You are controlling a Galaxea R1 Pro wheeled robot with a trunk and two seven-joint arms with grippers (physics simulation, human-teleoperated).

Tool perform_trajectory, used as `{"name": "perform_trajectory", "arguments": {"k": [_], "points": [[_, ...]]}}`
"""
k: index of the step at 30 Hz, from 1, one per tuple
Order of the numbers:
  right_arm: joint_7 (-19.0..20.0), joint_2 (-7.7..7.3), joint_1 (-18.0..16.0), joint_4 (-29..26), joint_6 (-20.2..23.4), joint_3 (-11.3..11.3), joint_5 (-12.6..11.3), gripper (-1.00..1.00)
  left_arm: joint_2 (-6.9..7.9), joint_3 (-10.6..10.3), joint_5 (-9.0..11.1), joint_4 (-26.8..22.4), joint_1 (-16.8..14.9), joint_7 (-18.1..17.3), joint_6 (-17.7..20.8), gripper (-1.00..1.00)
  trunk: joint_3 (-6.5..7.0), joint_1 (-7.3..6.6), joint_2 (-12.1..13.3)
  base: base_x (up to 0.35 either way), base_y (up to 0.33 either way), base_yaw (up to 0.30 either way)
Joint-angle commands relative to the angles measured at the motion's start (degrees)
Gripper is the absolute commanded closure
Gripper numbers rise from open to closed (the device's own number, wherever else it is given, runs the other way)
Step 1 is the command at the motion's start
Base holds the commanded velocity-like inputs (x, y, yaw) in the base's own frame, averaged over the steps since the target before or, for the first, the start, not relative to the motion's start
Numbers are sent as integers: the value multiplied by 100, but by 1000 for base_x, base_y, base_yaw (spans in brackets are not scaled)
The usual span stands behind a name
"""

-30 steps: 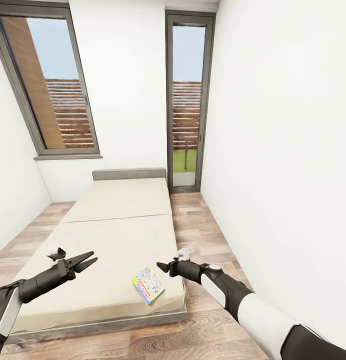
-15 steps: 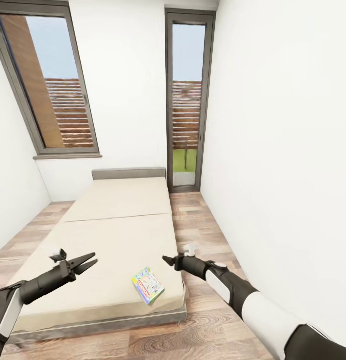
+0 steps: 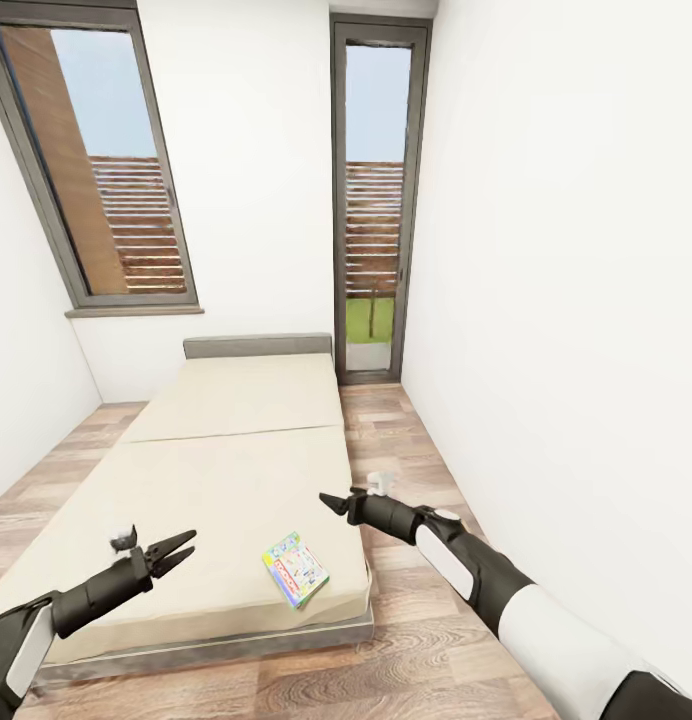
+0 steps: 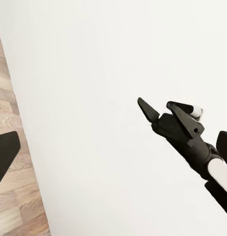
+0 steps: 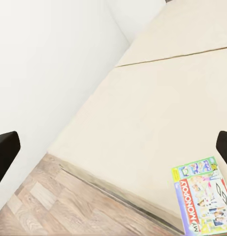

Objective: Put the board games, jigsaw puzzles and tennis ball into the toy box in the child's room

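Head view: robot facing the bed [image 3: 236,440], beige mattress, grey frame, grey headboard against the far white wall. One board game [image 3: 295,569] lies flat on the mattress near the foot end, close to the bed's right edge, turned at an angle. In the right wrist view the same box [image 5: 202,200] reads MY MONOPOLY in red along one side, white-green print, flat on the mattress near the edge above the wood floor [image 5: 54,206].

Left gripper [image 3: 172,552] hovers over the foot end of the bed, left of the game, well apart from it; fingers spread in a moderate V, nothing between them. Right gripper [image 3: 333,504] hangs over the bed's right edge, up and to the right of the game, not touching it. Can't tell from the head view how wide it stands. Left wrist view catches it too [image 4: 165,110], dark against the white wall, two pointed fingers parted, nothing held. Right wrist view: its own fingertips [image 5: 5,152] at opposite frame edges, so spread wide.

Bkgd: big window [image 3: 101,170] on the left, tall glass door [image 3: 371,200] at the back, wood slats and grass outside. White wall along the right.
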Motion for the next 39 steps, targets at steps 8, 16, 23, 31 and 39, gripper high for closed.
{"name": "perform_trajectory", "arguments": {"k": [8, 16, 23, 31, 39], "points": [[-6, -166, 152, -648, 127, -8, -356, -100, 2, -20, 6, 430, -4, 164, -233, -100, -153, 177, -329, 0, 0, 0], [-13, -220, 180, -925, 153, -20, -667, -100, 0, -36, -40, 1222, -4, 488, -837, -100, -296, 353, -650, 0, 0, 0], [-38, -217, 182, -1122, 209, -14, -1259, -100, 8, -56, -260, 1750, -12, 996, -1417, -100, -422, 507, -931, 0, 0, 0], [-107, -208, 183, -1291, 377, -77, -1325, -100, -62, -62, -260, 1769, -13, 1041, -1458, -100, -458, 551, -1011, 0, 0, 0], [-104, -226, 183, -1371, 395, -102, -1391, -100, -115, -57, -232, 1770, -13, 978, -1429, -100, -476, 573, -1051, 0, 0, 0]]}}
